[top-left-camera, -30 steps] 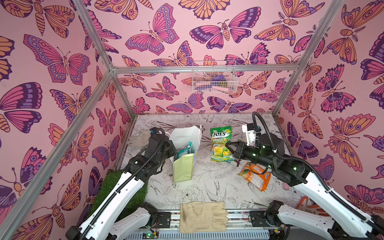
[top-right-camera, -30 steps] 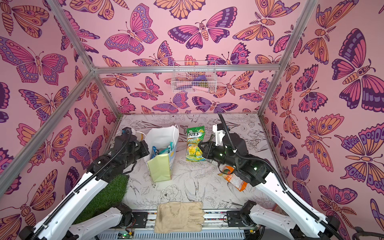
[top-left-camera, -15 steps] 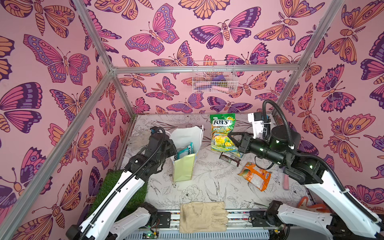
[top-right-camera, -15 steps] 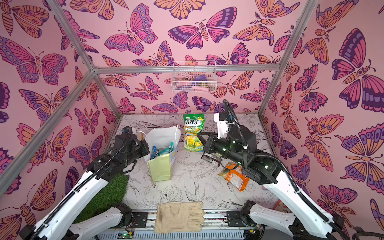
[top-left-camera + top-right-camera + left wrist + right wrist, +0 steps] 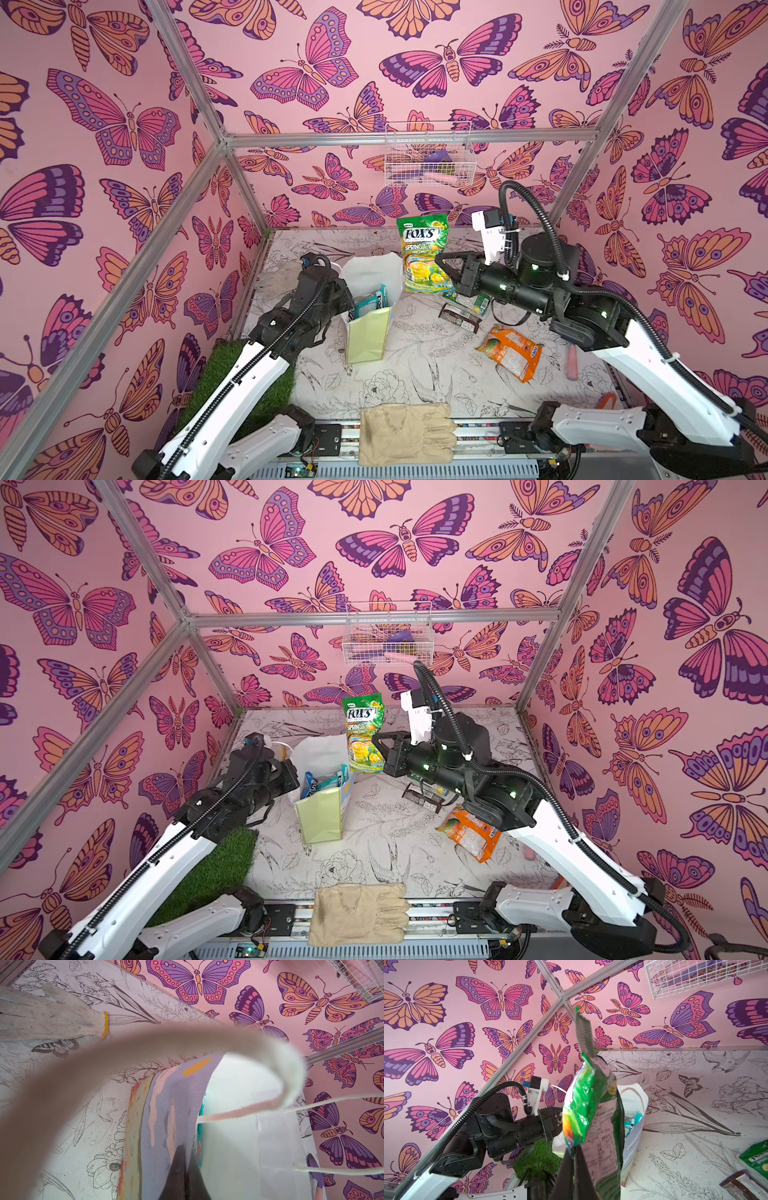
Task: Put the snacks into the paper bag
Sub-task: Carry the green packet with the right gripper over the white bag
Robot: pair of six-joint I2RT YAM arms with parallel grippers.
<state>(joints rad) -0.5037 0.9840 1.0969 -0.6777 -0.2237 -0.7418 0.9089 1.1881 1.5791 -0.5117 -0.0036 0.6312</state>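
Packet-to-bag offset: green Fox's packet (image 5: 424, 253) pinched at its lower right edge in clenched right tool (image 5: 444, 270), long axis vertical, clear of surface (image 5: 415, 365), just right of the mouth of paper bag (image 5: 368, 332) and, by the look of it, higher. Left tool (image 5: 181, 1169) clenched on bag's left wall, bowing the mouth open, so nearer but occupied. Probably needs a short carry left, then straight down beside teal packets (image 5: 370, 299) already inside; risks snagging bag's right rim.
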